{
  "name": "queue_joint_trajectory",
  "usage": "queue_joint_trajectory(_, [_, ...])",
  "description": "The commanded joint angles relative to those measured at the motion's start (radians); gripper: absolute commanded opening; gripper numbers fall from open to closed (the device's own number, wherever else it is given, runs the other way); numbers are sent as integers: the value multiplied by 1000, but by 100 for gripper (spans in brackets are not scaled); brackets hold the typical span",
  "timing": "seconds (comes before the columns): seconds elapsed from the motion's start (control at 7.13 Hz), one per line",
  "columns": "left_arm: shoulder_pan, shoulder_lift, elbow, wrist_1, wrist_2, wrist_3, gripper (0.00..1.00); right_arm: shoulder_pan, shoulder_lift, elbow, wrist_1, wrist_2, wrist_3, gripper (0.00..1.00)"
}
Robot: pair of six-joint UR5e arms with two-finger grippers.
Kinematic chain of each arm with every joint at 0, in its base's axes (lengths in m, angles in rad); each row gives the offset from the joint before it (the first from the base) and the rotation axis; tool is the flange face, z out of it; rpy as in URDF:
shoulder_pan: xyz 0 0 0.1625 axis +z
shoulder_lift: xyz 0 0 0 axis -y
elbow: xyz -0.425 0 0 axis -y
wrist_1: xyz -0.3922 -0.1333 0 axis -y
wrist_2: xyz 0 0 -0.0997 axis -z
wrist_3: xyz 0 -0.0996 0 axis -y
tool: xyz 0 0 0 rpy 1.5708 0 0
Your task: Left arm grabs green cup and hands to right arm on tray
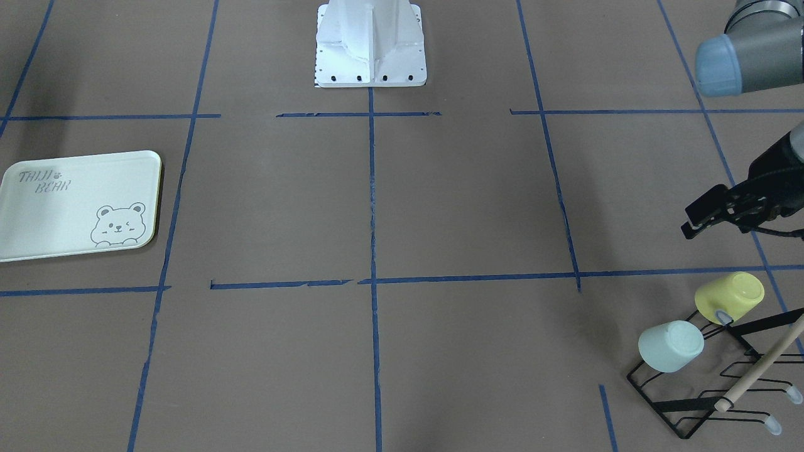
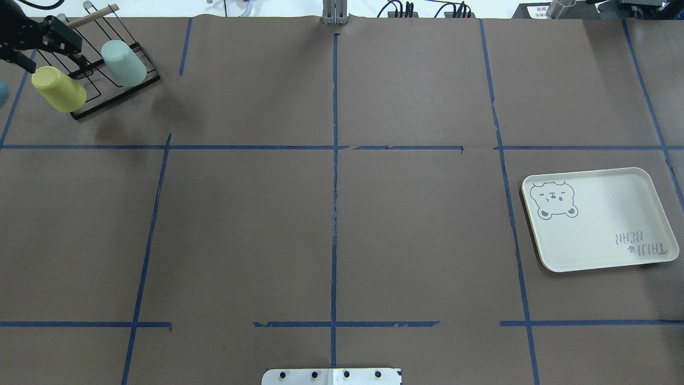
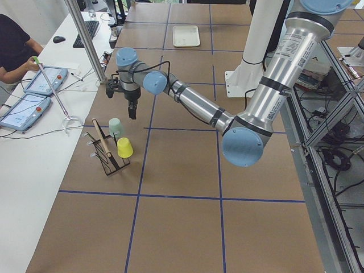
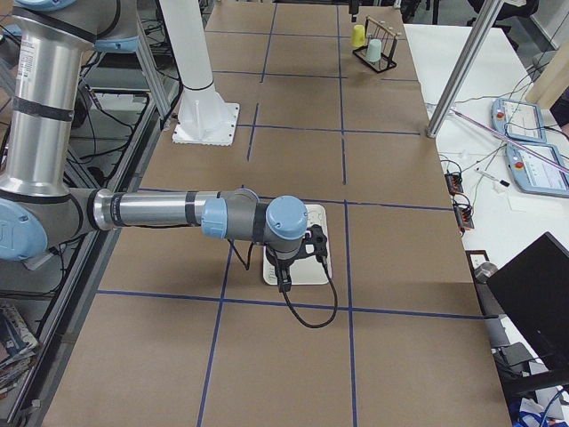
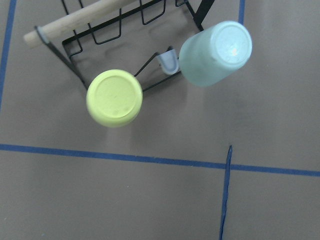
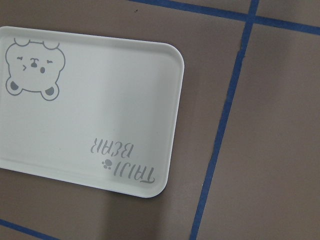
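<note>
The green cup (image 1: 671, 346) is pale mint, the other cup (image 1: 730, 297) yellow, the wire rack (image 1: 688, 403) black. The tray (image 1: 63, 216) is cream-green with grey lettering (image 1: 44, 182) and a grey bear (image 1: 118, 224); the brown worktop (image 1: 465, 201) bears blue lines (image 1: 372, 188).

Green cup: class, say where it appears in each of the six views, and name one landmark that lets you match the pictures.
Exterior front-facing: green cup, lower right.
Overhead exterior: top left.
Exterior left: left of centre.
Exterior right: top, right of centre.
Left wrist: upper right.
Right wrist: not in it.
Shared landmark: the yellow cup right beside it.
</note>
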Motion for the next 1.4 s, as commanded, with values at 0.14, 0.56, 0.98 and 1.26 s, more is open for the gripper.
queue_joint_trajectory(0.14, [69,-129,277,-197,178,-26,100,-10,3,-5,0,-2,0,100])
queue_joint_trajectory(0.56, [106,-218,427,-222,228,-42,100,-10,-6,-44,84,-2,0,100])
queue_joint_trajectory(0.98, [122,-215,472,-272,261,-42,100,-10,-6,-97,138,4,3,100])
queue_joint_trajectory(1.26, [122,-218,502,-277,261,-42,100,-10,-6,-97,138,5,3,100])
